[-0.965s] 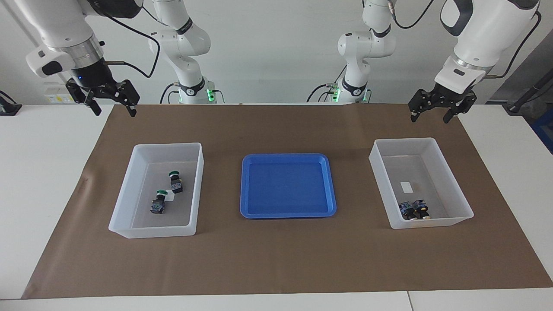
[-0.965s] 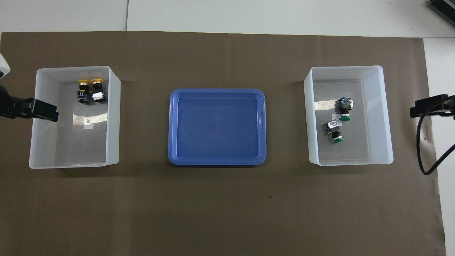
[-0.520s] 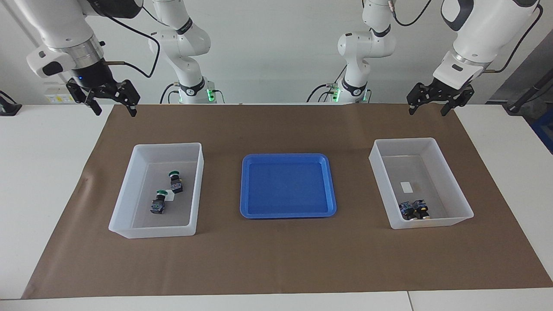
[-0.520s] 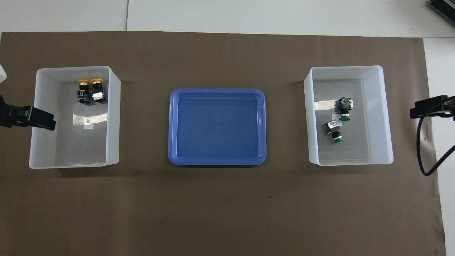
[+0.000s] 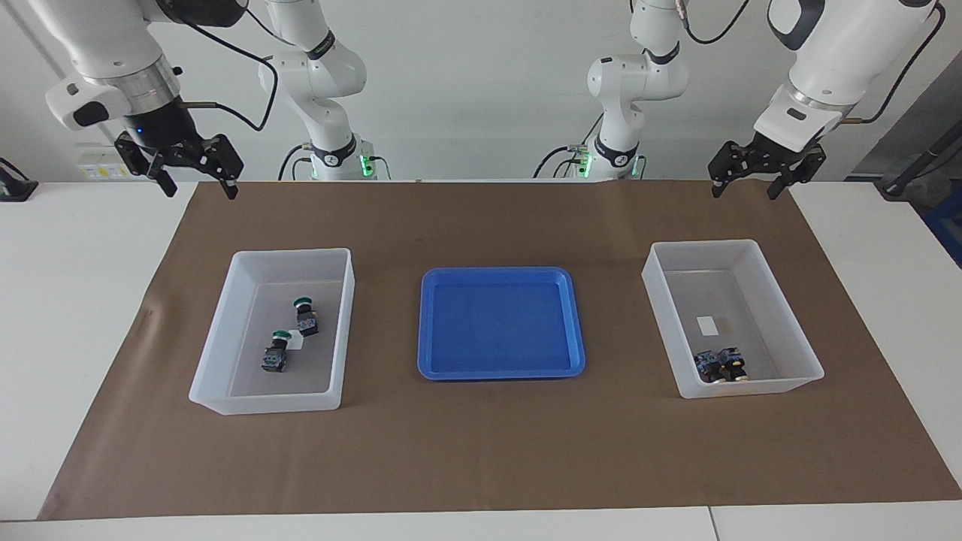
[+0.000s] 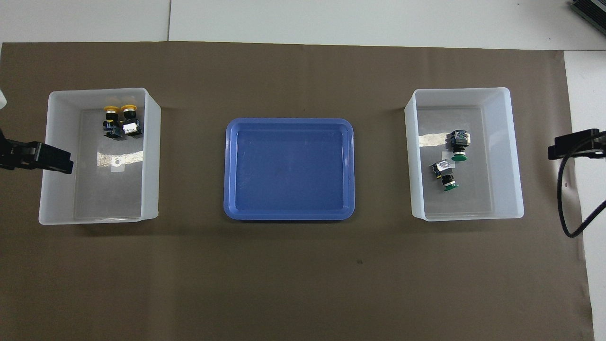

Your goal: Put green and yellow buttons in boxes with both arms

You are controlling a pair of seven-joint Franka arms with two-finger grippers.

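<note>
Two green buttons lie on their sides in the box at the right arm's end; they also show in the overhead view. Two yellow buttons lie side by side in the box at the left arm's end, against the wall farthest from the robots; the overhead view shows their yellow caps. My left gripper is open and empty, up in the air over the outer side of the left box. My right gripper is open and empty, raised by the middle of the mat's right side.
A shallow blue tray with nothing in it sits between the two boxes. A brown mat covers the table. A black cable hangs from the right arm over the mat's edge.
My left gripper has hardly moved. My right gripper has hardly moved either. The buttons have not moved.
</note>
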